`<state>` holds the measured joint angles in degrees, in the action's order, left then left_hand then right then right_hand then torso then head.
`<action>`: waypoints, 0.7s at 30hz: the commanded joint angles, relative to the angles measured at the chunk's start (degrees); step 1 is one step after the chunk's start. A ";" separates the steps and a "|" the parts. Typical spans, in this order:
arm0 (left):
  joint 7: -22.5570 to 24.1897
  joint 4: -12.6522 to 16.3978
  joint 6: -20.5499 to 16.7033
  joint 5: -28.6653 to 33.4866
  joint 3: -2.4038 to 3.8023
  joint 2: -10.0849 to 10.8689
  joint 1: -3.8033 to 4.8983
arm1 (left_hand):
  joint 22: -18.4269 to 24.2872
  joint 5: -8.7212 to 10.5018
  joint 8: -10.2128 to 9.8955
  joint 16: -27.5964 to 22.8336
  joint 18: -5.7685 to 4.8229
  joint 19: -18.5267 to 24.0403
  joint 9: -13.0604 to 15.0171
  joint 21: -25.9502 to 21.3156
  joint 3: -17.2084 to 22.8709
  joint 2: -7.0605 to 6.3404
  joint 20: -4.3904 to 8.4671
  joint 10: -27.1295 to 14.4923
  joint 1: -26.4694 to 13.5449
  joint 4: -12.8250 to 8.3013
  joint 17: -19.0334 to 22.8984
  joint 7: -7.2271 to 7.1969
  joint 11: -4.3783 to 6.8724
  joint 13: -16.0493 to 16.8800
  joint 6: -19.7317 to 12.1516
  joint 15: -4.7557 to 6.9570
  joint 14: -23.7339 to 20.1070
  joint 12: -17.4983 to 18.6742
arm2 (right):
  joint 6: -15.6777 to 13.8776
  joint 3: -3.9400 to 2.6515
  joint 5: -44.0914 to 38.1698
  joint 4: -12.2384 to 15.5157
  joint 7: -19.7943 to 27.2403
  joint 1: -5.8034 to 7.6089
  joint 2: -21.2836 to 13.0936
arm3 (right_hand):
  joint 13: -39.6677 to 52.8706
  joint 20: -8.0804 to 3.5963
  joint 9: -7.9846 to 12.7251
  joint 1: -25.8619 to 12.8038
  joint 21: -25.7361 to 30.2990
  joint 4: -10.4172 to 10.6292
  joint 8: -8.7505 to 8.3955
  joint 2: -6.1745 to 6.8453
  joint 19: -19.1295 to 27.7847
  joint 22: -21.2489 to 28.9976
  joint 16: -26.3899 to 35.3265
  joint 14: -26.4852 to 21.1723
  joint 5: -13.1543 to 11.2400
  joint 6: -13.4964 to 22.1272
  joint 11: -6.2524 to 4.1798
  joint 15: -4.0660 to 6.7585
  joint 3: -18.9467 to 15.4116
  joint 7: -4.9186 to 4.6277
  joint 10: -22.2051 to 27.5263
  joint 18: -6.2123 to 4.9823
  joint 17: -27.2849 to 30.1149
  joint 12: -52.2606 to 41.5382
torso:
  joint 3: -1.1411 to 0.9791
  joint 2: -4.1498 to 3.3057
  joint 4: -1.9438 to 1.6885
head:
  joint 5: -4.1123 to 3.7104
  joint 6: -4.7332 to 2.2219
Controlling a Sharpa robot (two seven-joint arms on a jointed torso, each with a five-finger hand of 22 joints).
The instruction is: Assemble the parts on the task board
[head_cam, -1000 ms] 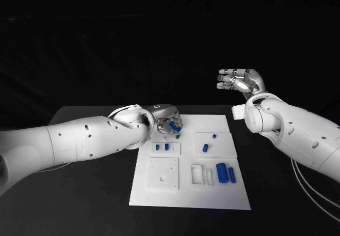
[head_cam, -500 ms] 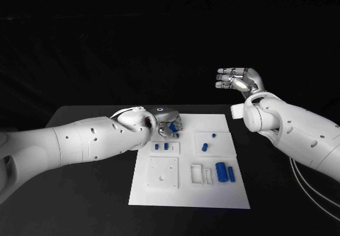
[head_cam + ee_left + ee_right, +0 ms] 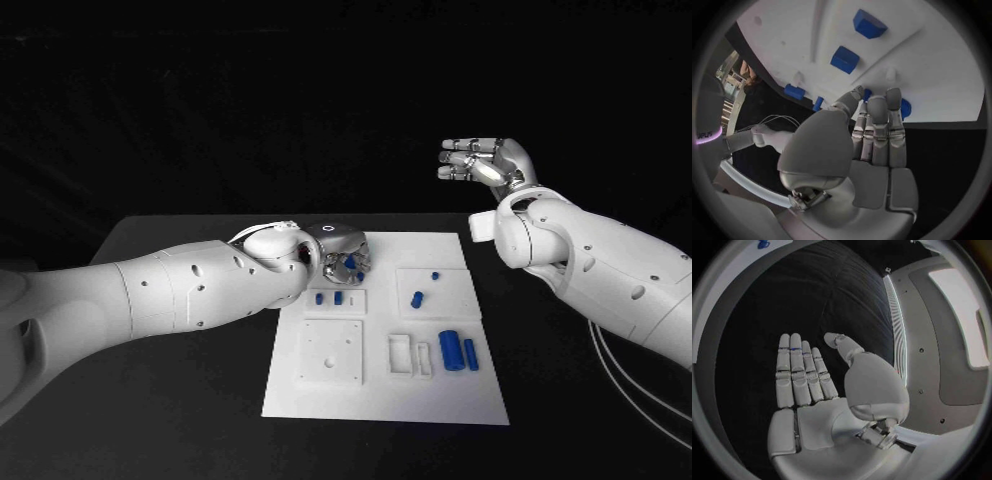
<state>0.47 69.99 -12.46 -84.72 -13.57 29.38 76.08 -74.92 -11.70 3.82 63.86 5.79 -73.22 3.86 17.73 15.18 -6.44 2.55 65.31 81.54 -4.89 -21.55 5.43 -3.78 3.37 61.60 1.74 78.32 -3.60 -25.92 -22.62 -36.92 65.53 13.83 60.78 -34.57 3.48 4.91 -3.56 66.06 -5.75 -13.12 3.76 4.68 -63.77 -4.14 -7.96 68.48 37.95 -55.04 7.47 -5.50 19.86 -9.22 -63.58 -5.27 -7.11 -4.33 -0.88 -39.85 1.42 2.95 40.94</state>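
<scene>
My left robot hand (image 3: 340,256) hovers low over the far end of the task board (image 3: 387,395), fingers pinching a small blue part (image 3: 904,108). Other blue parts (image 3: 459,350) lie nearer me. My right robot hand (image 3: 483,163) hangs raised, fingers apart, holding nothing.

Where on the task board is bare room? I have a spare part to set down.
The task board is bare along its near edge and far right corner. It is crowded around the left hand and the blue parts.
</scene>
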 commanded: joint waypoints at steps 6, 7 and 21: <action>0.88 -0.78 0.97 -0.68 0.04 -0.64 -0.33 | -1.23 -0.20 -0.19 0.42 1.00 -0.07 -0.07 1.15 1.43 0.93 -0.17 1.24 -0.80 0.38 0.00 -0.39 0.42 -0.06 1.41 0.49 0.68 0.18 | 0.89 -0.02 -0.41 0.17 0.41 -0.02 0.09 | -0.06 -0.05 0.08 -0.26 0.19 -0.09 -0.30 0.00 0.52 0.06 -0.06 -0.50 0.30 0.41 0.09 0.00 -0.30 -0.13 0.35 0.30 0.05 0.02 | -0.01 0.01 0.00 | -0.06 0.02; 0.87 -0.84 1.02 -0.68 0.04 -0.67 -0.35 | -1.22 -0.19 -0.21 0.44 0.98 -0.08 -0.08 1.21 1.46 0.98 -0.14 1.27 -0.86 0.46 -0.01 -0.39 0.43 -0.06 1.45 0.52 0.73 0.19 | 0.90 -0.02 -0.41 0.17 0.41 -0.02 0.09 | -0.06 -0.05 0.08 -0.26 0.19 -0.09 -0.30 0.00 0.52 0.06 -0.06 -0.50 0.30 0.41 0.09 0.00 -0.30 -0.13 0.35 0.30 0.05 0.02 | -0.02 0.00 -0.01 | -0.07 0.03; 0.37 -1.35 2.66 -0.67 0.04 -0.99 -0.54 | -1.20 0.01 -0.16 0.87 1.14 -0.14 -0.04 2.18 1.70 2.27 -0.23 3.09 -0.67 1.13 -0.19 -0.03 0.53 -0.05 2.98 0.20 1.12 0.17 | 0.96 -0.02 -0.41 0.15 0.43 -0.02 0.11 | -0.06 -0.04 0.08 -0.40 0.20 -0.09 -0.31 -0.07 0.52 0.06 -0.11 -0.53 0.35 0.48 0.08 0.00 -0.37 -0.13 0.36 0.30 0.06 0.01 | 0.01 0.01 -0.03 | -0.08 0.20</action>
<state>0.67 68.64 -11.49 -85.02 -13.45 28.56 75.73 -74.90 -11.70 3.82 64.35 5.78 -73.22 3.87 19.68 16.72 -4.59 2.56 68.00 80.89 -4.05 -21.69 5.42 -3.31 3.25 64.11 2.05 79.03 -3.59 -25.84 -22.62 -36.93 65.58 13.83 60.78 -34.52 3.48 4.91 -3.56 66.06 -5.75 -13.12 3.76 4.68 -63.77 -4.14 -7.96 68.49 37.95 -54.92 7.47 -5.50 19.86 -9.34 -63.58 -5.27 -7.12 -4.33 -0.88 -39.83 1.40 2.87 41.06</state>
